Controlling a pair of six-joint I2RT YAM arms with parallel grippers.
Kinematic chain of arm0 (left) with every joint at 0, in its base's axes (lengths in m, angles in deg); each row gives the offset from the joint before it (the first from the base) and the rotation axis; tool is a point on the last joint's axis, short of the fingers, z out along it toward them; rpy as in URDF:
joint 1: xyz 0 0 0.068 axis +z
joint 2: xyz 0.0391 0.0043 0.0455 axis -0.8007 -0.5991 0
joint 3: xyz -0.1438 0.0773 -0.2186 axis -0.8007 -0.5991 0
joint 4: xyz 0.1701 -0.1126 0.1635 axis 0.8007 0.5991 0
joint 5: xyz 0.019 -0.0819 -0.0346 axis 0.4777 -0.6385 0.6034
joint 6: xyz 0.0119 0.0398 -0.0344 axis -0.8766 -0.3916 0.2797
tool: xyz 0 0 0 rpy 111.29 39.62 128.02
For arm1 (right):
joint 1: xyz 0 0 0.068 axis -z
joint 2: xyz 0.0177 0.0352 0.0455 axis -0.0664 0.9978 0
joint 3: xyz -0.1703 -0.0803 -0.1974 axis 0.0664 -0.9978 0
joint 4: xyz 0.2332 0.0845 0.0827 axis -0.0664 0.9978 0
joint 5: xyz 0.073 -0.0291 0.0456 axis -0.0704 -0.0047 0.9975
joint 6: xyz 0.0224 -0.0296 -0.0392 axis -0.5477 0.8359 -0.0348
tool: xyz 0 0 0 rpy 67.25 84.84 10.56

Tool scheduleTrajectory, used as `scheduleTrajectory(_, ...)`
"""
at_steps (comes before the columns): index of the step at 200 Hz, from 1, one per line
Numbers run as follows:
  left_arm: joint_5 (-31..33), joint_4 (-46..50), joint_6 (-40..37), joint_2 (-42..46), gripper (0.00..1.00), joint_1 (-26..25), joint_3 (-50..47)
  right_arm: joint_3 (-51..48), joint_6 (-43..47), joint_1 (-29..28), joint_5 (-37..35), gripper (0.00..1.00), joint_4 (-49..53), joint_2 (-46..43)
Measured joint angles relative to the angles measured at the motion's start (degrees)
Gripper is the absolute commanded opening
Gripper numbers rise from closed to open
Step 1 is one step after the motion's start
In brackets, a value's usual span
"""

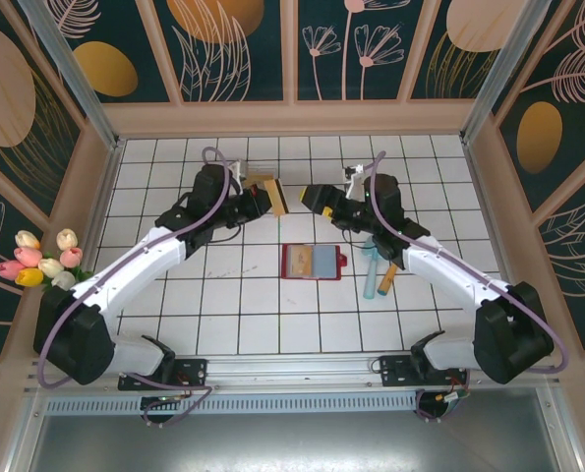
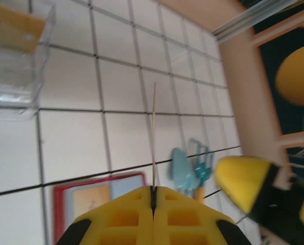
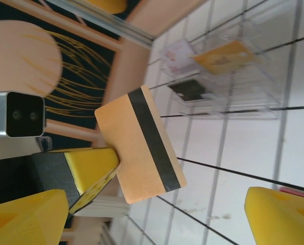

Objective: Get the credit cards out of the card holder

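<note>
**Jaws.** The left gripper is closed tight on one edge of a tan-orange card with a dark stripe. The card is held up off the table and appears edge-on in the left wrist view. The right gripper has its jaws wide apart and holds nothing; it sits just beside the card.

**Wallet.** The wallet lies open and flat between the arms, nearer the bases than both grippers. A tan panel shows inside; I cannot tell whether it is another card.

**Step in hand (judgement).** The left arm alone carries the card.
- The right arm should move in and grip the card's free edge before the left arm lets go.
- The left grip should be firm, as a thin card pivots easily.
- A clear box stands near as a likely drop point.

**Surface and room.**
- The table is white tile with dark joints, level and lightly scuffed.
- The enclosure is wood-framed with dark floral panels.
- Artificial tulips sit at the left edge.
</note>
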Motion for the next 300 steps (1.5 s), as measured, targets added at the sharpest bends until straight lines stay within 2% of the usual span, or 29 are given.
scheduleTrajectory(15, -2.14, -3.78, 2.47, 1.20, 0.00, 0.35, 0.00, -0.35, -3.32, 0.00, 1.62, 0.91, -4.44, 0.07)
scheduleTrajectory(36, -5.03, -8.85, 6.38, 2.43, 0.00, 0.35, 0.00, -0.37, -8.74, 0.00, 3.56, 0.86, -11.50, 0.72)
scheduleTrajectory(102, -10.69, -20.92, 17.14, 5.62, 0.00, 0.42, -2.49, -0.72, -20.74, -0.07, 6.78, 0.50, -25.73, 1.97)
scheduleTrajectory(121, -11.37, -22.18, 18.86, 5.62, 0.00, 0.42, -2.67, -0.72, -22.08, -0.07, 6.80, 0.41, -27.96, 1.97)
scheduleTrajectory(136, -11.87, -22.71, 19.76, 5.66, 0.00, 0.42, -2.75, -0.85, -23.08, -0.07, 6.91, 0.29, -29.22, 1.95)
scheduleTrajectory(165, -12.24, -22.84, 20.79, 6.10, 0.00, 0.42, -3.32, -2.36, -23.30, -0.07, 6.75, 0.26, -30.60, 1.51)
scheduleTrajectory(195, -12.22, -23.21, 21.38, 6.75, 0.00, 0.42, -4.79, -3.91, -23.19, -0.04, 6.47, 0.12, -31.19, 0.17)
scheduleTrajectory(226, -12.26, -23.23, 21.81, 6.93, 0.00, 0.42, -5.79, -4.00, -22.71, -0.04, 6.43, 0.04, -31.32, -0.66)
scheduleTrajectory(247, -12.20, -22.71, 21.31, 6.93, 0.33, 0.39, -5.79, -4.17, -21.79, -0.07, 6.29, 0.00, -30.51, -1.07)
scheduleTrajectory(270, -12.00, -18.99, 20.13, 6.93, 0.58, 0.63, -5.73, -4.83, -19.34, -0.04, 5.81, 0.00, -28.68, -2.64)
scheduleTrajectory(300, -10.45, -11.54, 16.41, 6.95, 0.76, 2.12, -4.33, -4.85, -12.96, -0.04, 3.96, 0.00, -20.87, -5.88)
